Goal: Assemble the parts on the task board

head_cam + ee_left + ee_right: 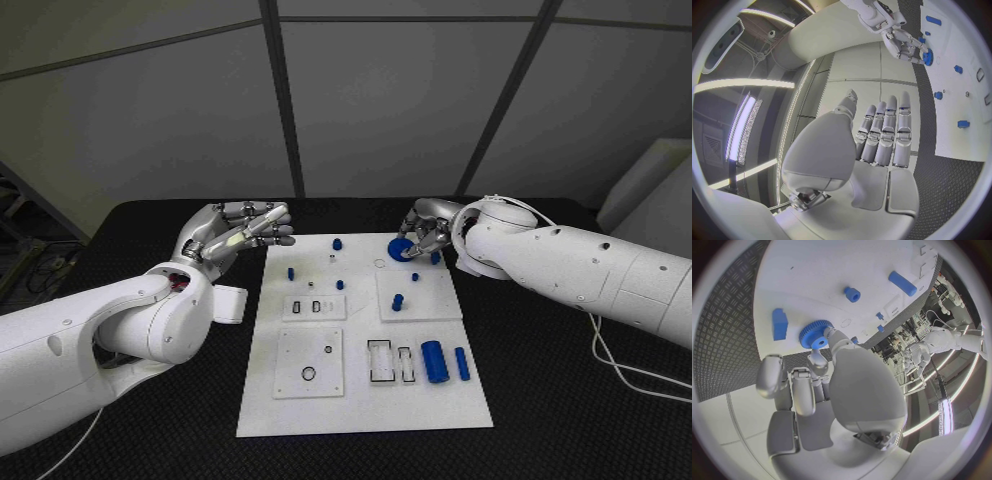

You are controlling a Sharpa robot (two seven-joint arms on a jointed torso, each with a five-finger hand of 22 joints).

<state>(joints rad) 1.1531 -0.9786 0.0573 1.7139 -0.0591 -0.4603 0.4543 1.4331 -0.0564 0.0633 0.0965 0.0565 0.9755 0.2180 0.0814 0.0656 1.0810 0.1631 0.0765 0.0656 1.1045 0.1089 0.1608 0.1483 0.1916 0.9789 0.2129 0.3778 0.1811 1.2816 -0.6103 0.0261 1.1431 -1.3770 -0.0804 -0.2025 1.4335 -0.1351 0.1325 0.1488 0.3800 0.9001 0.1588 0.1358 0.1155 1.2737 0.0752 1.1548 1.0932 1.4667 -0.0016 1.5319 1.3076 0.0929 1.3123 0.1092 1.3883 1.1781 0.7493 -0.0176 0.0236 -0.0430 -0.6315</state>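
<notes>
Blue and toothed around its rim, the gear [400, 251] sits at the far edge of the task board [361, 400], right of centre, pinched between fingertips of the right robot hand [423, 236]; in the right wrist view the same gear [817, 334] shows a central bore, with fingertips [831, 333] touching its rim and the other fingers curled in beside the palm. Just beside the gear in that view lies a small blue block [779, 323], with a short blue bushing [852, 294] and a longer blue bar [902, 283] farther out on the white plate. On the near right part of the task board two blue cylinders lie side by side, a thick cylinder [433, 362] and a thin cylinder [462, 363], next to open rectangular slots [381, 361]. Several small blue pegs [338, 243] stand in the far half of the board. The left robot hand [242, 228] hovers off the far left corner of the task board, above the black surface [577, 420]; the left wrist view shows its fingers [886, 132] extended straight, close together, and holding nothing.
</notes>
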